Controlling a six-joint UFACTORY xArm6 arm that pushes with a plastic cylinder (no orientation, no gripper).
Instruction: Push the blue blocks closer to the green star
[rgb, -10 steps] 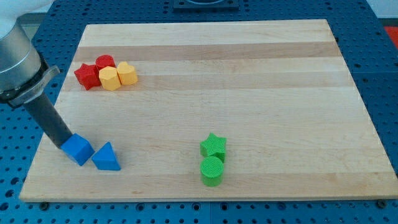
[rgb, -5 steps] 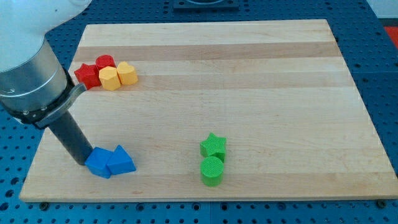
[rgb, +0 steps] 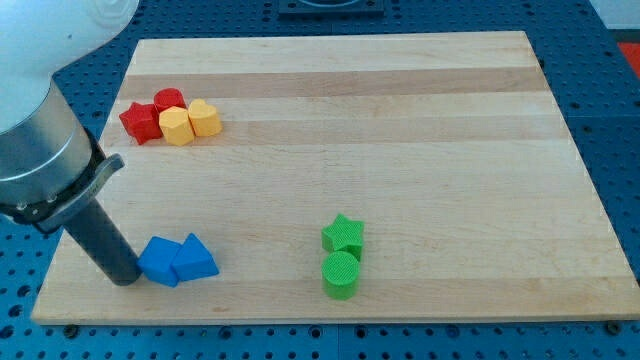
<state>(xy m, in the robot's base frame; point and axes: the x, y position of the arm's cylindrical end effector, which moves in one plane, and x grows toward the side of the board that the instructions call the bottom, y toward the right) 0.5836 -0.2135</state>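
**Tip at the blue pair, low on the view's left**

My tip (rgb: 127, 279) rests on the bench (rgb: 400, 120) near the view's bottom left corner, just at the left edge of the blue cube (rgb: 159, 261), touching it or nearly so; the end effector is a bare rod with nothing to open or close, and it holds nothing; the rod slants up toward the view's left into the grey and white arm body. The blue cube sits pressed against the blue triangular block (rgb: 194, 260) on its right; both lie close to the bench's bottom edge. The green star (rgb: 343, 234) is well apart from them, toward the view's right and slightly higher; the green cylinder (rgb: 341, 274) sits just below it, touching. Near the view's top left, a cluster stands together: the red star (rgb: 140, 122), a red block (rgb: 169, 100) behind it, and two yellow blocks (rgb: 190, 122) side by side on the right of the red ones.
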